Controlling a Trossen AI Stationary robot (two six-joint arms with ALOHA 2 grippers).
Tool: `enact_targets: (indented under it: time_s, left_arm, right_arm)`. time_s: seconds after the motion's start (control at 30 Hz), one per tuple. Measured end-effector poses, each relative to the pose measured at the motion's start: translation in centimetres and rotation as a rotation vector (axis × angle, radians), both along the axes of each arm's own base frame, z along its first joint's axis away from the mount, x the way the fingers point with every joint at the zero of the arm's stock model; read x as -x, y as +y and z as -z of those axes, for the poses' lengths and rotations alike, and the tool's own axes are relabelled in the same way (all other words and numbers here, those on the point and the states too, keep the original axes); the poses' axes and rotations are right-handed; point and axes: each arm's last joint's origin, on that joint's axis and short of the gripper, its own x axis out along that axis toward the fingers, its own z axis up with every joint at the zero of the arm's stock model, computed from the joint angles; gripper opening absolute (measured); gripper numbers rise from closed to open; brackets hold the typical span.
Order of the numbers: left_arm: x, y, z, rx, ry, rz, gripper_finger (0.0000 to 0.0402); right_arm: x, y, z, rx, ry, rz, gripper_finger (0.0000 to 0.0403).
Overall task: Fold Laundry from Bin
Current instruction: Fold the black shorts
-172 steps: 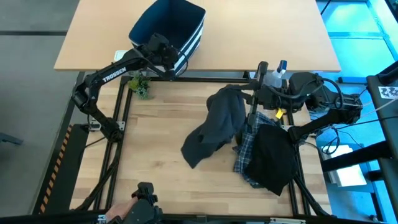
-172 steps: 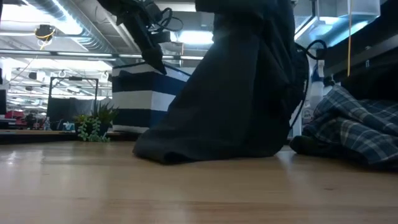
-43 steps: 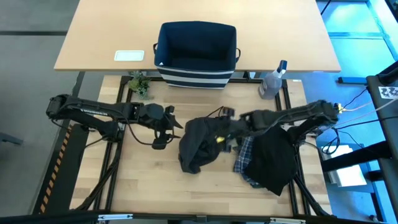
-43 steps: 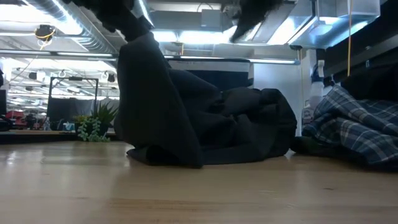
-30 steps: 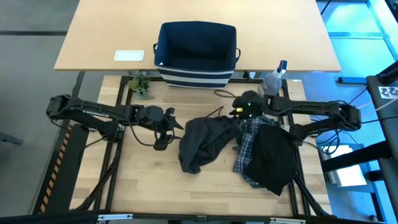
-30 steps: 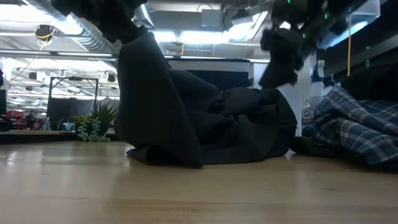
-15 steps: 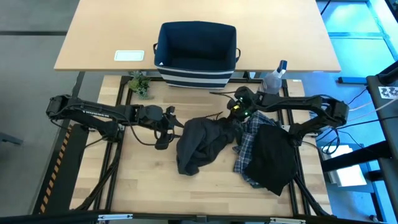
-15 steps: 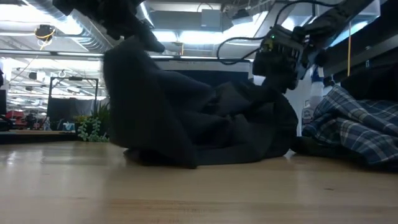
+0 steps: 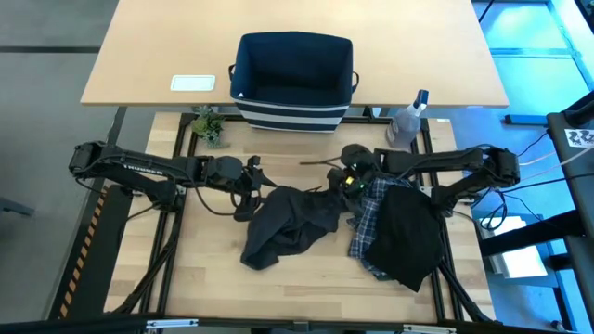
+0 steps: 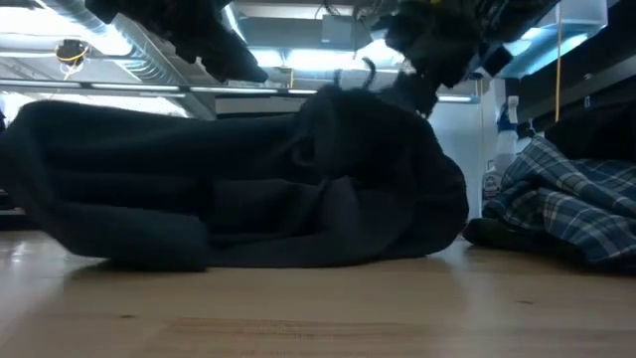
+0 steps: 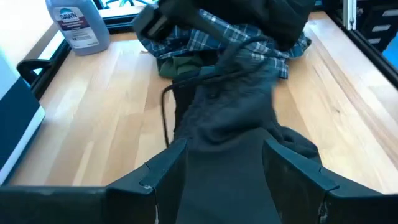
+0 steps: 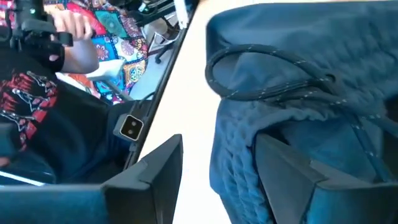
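A dark grey-green garment (image 9: 292, 218) with a drawstring lies spread on the table's middle, between my two grippers. My left gripper (image 9: 252, 190) is at its left end, and the cloth (image 11: 236, 118) lies below its open fingers. My right gripper (image 9: 345, 181) is at its right end and stands open. There the drawstring part (image 12: 273, 93) lies against one finger, with bare gap beside the other. A blue-and-white plaid shirt (image 9: 369, 218) lies at the right, with a black garment (image 9: 408, 237) on top of it. The bin (image 9: 292, 116) stands on the far table. My left gripper is open above the garment's left end (image 11: 208, 155). It comes from the table's left, slanting down. The garment lies slack on the table. My right gripper's open fingers reach into the garment's right end from the table's right, slanting down. The cloth beside the drawstring (image 12: 239, 155) rests against one finger (image 12: 292, 168). This end stands up in a hump (image 10: 348, 99) just below the gripper.
A clear spray bottle (image 9: 406, 121) and a small plant (image 9: 210, 127) stand along the far edge. The plaid and black heap (image 10: 566, 199) takes up the right side. A person (image 12: 37, 93) is beyond the table's edge. Bare wood lies at the near left.
My right gripper has come down toward the table. It has turned and now slants down. The garment's tall peak under my right gripper has sunk and spread toward the near left. The garment's right end has sunk into a hump.
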Motion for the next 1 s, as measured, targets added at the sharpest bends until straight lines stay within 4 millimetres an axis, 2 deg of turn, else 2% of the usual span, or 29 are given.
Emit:
enact_targets:
  time_s: [0.3, 0.47, 0.67, 0.83, 1.0]
  left_arm:
    - [0.0, 0.0, 0.0, 0.051, -0.001, -0.029, 0.0199]
    - [0.0, 0.0, 0.0, 0.067, 0.002, -0.027, 0.0199]
    - [0.0, -0.4, 0.0, 0.195, 0.011, 0.044, 0.0199]
    - [-0.6, -0.6, 1.0, 0.274, 0.065, 0.05, 0.0199]
    - [-2.1, -0.7, 3.0, 0.286, 0.127, 0.037, 0.0199]
  right_arm:
    - [-0.6, 4.4, -0.8, 0.068, -0.013, -0.047, 0.0195]
    - [-0.4, 7.1, -0.8, 0.072, 0.003, -0.1, 0.0195]
    - [0.4, 9.7, -0.5, 0.055, 0.054, -0.201, 0.0195]
    - [0.6, 9.7, -0.2, 0.106, 0.081, -0.159, 0.0195]
    - [-0.1, 7.1, 0.0, 0.27, 0.086, 0.126, 0.0195]
